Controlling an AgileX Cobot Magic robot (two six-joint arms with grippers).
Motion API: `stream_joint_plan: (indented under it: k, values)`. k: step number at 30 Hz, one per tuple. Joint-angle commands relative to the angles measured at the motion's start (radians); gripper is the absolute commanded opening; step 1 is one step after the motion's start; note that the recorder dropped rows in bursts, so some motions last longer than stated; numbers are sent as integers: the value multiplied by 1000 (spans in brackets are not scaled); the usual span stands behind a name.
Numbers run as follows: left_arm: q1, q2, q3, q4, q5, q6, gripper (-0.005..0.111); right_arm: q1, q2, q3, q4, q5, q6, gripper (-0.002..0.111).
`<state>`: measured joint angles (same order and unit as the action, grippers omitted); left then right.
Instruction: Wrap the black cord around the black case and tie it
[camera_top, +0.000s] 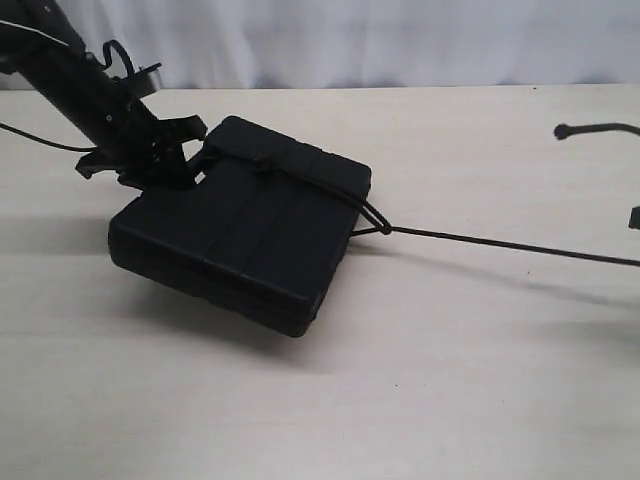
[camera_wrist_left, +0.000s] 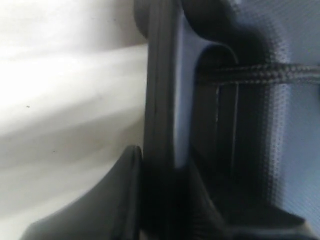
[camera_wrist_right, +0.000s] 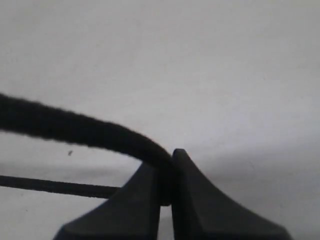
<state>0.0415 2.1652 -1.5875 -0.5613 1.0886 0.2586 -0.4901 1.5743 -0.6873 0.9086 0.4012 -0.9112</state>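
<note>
The black case (camera_top: 240, 225) lies tilted, its left side raised off the table. My left gripper (camera_top: 190, 160) is slightly open around that side's rim; up close the case's edge (camera_wrist_left: 160, 115) stands between the fingers (camera_wrist_left: 112, 205) of the left gripper (camera_wrist_left: 160, 200). The black cord (camera_top: 300, 172) crosses the lid's far end, knotted on top, and the cord (camera_wrist_left: 270, 74) lies over the ribbed lid. A strand runs taut from the case's right corner off the right edge. My right gripper (camera_wrist_right: 166, 175) is shut on the cord (camera_wrist_right: 75, 125); it is out of the exterior view.
The pale wooden table (camera_top: 420, 380) spreads around the case, with a white curtain (camera_top: 400, 40) behind it. A thin black strand with a knobbed end (camera_top: 563, 131) hangs at the far right. A second thin strand (camera_wrist_right: 50, 186) lies beyond the right fingers.
</note>
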Motion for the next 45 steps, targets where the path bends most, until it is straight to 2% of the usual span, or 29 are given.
stream_joint_plan:
  k: [1, 8, 17, 22, 26, 27, 28, 29, 31, 33, 35, 37, 42, 45]
  values:
    - [16, -20, -8, 1, -57, -23, 0, -30, 49, 4, -162, -144, 123, 4]
    - [16, 4, -8, -1, -92, -27, 0, -30, 124, 4, -170, -145, 125, 4]
    - [16, 4, -8, -9, -229, -140, 0, -30, 179, 4, -170, -244, 196, 4]
    - [16, 4, -8, -34, -277, -148, 0, -30, 226, 4, -165, -247, 216, 4]
    - [8, 17, -8, -35, -242, -148, 0, -30, 226, -16, -163, -196, 216, 6]
    - [3, 25, -8, -35, -238, -148, 0, -30, 226, -27, -163, -176, 216, 9]
    - [-7, 42, -8, -40, -235, -145, 1, -30, 226, -50, -163, -115, 216, 21]
    - [-14, 45, -8, -41, -238, -135, 2, -30, 226, -60, -163, -93, 216, 27]
    - [-43, 47, -8, -51, -257, -90, 19, -30, 207, -112, -163, 25, 170, 59]
    - [-53, 47, -8, -51, -251, -90, 35, -30, 174, -155, -163, 98, 184, 72]
    - [-53, 39, -8, -54, -205, -88, 44, -30, 123, -195, -163, 146, 202, 72]
    - [-53, 15, -8, -50, -173, -47, 48, -30, 52, -220, -166, 153, 245, 72]
    - [-53, -78, -8, -50, -128, 29, 47, -16, -82, -227, -165, 168, 308, 64]
    - [-54, -133, -8, -44, -88, 103, 44, 59, -147, -227, -165, 175, 303, 53]
